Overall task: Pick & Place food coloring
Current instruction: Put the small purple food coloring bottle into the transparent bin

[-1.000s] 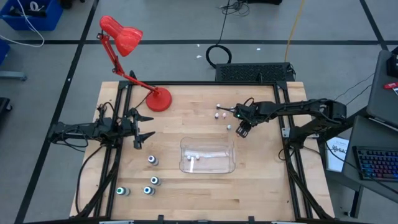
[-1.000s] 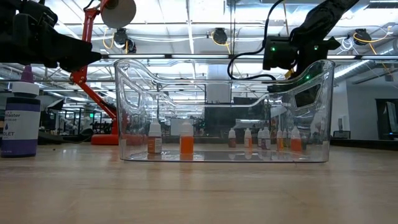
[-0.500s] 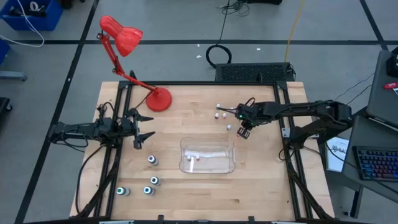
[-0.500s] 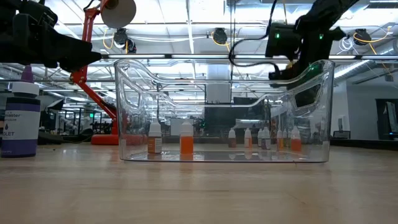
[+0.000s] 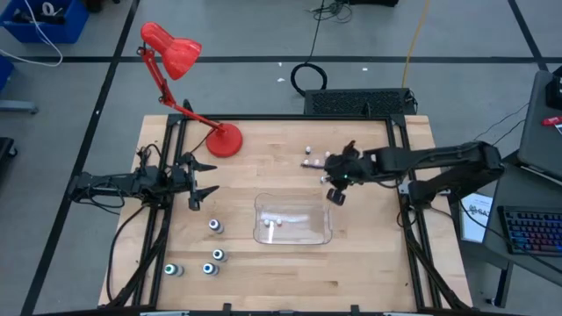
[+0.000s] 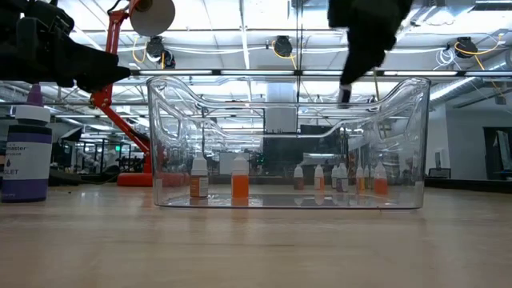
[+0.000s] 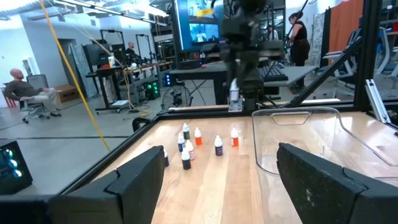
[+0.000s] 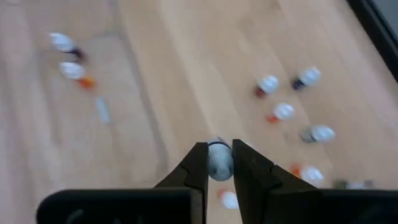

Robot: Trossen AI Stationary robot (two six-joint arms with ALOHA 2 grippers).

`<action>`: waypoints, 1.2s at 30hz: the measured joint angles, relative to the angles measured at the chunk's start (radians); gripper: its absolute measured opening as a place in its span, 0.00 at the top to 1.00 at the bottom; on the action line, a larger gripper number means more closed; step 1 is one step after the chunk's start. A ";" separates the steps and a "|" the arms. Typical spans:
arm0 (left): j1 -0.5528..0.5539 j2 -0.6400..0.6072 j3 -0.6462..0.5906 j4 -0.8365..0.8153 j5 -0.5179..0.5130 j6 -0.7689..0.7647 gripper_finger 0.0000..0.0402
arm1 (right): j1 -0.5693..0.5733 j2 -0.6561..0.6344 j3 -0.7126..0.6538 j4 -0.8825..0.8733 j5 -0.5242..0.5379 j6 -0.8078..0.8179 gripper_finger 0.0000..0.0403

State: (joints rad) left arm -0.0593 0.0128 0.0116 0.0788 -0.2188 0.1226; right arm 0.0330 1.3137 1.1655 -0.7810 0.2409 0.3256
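Note:
My right gripper (image 5: 336, 195) is shut on a tiny whitish food coloring bottle (image 8: 219, 160), above the table just beyond the far right corner of the clear plastic tray (image 5: 327, 235). Two small bottles (image 5: 273, 223) lie in the tray. More small bottles (image 5: 308, 161) stand on the table far of the tray. Several larger teal-topped bottles (image 5: 215, 226) stand at the near left. My left gripper (image 5: 198, 190) is open and empty at the table's left side. My right gripper pinches the small bottle near its top (image 8: 219, 149) between its two fingers (image 8: 198, 167). The fingers point down, coming from above. The bottle hangs upright below them (image 7: 234, 93), clear of the table.
A red desk lamp's base (image 5: 225, 140) stands at the far left of the table. A purple-capped bottle (image 6: 28, 152) shows at the left in the low view. People sit and stand in the room beyond the table (image 7: 25, 93).
My right gripper has gone up, away from the table top, with the small bottle between its fingers. My left arm has kept still.

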 joint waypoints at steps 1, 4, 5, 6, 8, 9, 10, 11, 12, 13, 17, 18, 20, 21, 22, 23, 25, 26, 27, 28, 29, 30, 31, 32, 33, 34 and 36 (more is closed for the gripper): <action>0.000 0.000 0.000 0.000 0.000 0.000 0.24 | 0.019 0.024 0.030 -0.007 0.000 -0.005 0.91; 0.000 0.000 0.000 0.000 0.000 0.000 0.24 | 0.069 0.121 0.148 -0.041 -0.002 -0.027 0.91; 0.000 0.000 0.000 0.000 0.000 0.000 0.24 | 0.083 0.160 0.195 -0.072 -0.003 -0.035 0.91; 0.000 0.000 0.000 0.000 0.000 0.000 0.24 | 0.095 0.202 0.244 -0.103 -0.007 -0.047 0.91; 0.000 0.000 0.000 0.000 0.000 0.000 0.24 | 0.118 0.284 0.343 -0.160 -0.011 -0.077 0.91; 0.000 0.000 0.000 0.000 0.000 0.000 0.24 | 0.127 0.323 0.394 -0.186 -0.017 -0.091 0.91; 0.000 0.000 0.000 0.000 0.000 0.000 0.24 | 0.135 0.359 0.439 -0.205 -0.035 -0.107 0.91; 0.000 0.000 0.000 0.000 0.000 0.000 0.24 | 0.141 0.394 0.483 -0.217 -0.056 -0.127 0.91; 0.000 0.000 0.000 0.000 0.000 0.000 0.24 | 0.146 0.426 0.522 -0.220 -0.076 -0.148 0.91; 0.000 0.000 0.000 0.000 0.000 0.000 0.24 | 0.151 0.457 0.560 -0.223 -0.101 -0.167 0.91; 0.000 0.000 0.000 0.000 0.000 0.000 0.24 | 0.156 0.558 0.698 -0.247 -0.163 -0.216 0.91; 0.000 0.000 0.000 0.000 0.000 0.000 0.24 | 0.155 0.580 0.725 -0.258 -0.165 -0.219 0.91; 0.000 0.000 0.000 0.000 0.000 0.000 0.24 | 0.154 0.607 0.745 -0.262 -0.165 -0.233 0.91; 0.000 0.000 0.000 0.000 0.000 0.000 0.24 | 0.154 0.621 0.745 -0.259 -0.165 -0.240 0.91; 0.000 0.000 0.000 0.000 0.000 0.000 0.24 | 0.154 0.635 0.745 -0.259 -0.164 -0.243 0.91; 0.000 0.000 0.000 0.000 0.000 0.000 0.24 | 0.152 0.649 0.745 -0.261 -0.164 -0.245 0.91; 0.000 0.000 0.000 0.000 0.000 0.000 0.24 | 0.149 0.673 0.730 -0.259 -0.164 -0.250 0.91; 0.000 0.000 0.000 0.000 0.000 0.000 0.24 | 0.147 0.679 0.714 -0.249 -0.166 -0.255 0.91; 0.000 0.000 0.000 0.000 0.000 0.000 0.24 | 0.144 0.682 0.694 -0.227 -0.166 -0.258 0.91; 0.000 0.000 0.000 0.000 0.000 0.000 0.24 | 0.142 0.682 0.669 -0.191 -0.166 -0.260 0.91; 0.000 0.000 0.000 0.000 0.000 0.000 0.24 | 0.139 0.682 0.644 -0.155 -0.168 -0.262 0.91; 0.000 0.000 0.000 0.000 0.000 0.000 0.24 | 0.136 0.682 0.619 -0.122 -0.172 -0.265 0.91; 0.000 0.000 0.000 0.000 0.000 0.000 0.24 | 0.131 0.682 0.594 -0.091 -0.184 -0.267 0.91; 0.000 0.000 0.000 0.000 0.000 0.000 0.24 | 0.126 0.681 0.571 -0.065 -0.194 -0.269 0.91; 0.000 0.000 0.000 0.000 0.000 0.000 0.24 | 0.123 0.679 0.550 -0.042 -0.194 -0.270 0.91; 0.000 0.000 0.000 0.000 0.000 0.000 0.24 | 0.118 0.678 0.532 -0.024 -0.193 -0.272 0.91; 0.000 0.000 0.000 0.000 0.000 0.000 0.24 | 0.108 0.677 0.503 0.004 -0.194 -0.274 0.91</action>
State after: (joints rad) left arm -0.0597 0.0132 0.0116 0.0788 -0.2188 0.1226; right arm 0.1414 1.9903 1.6685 -0.7766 0.0467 0.0513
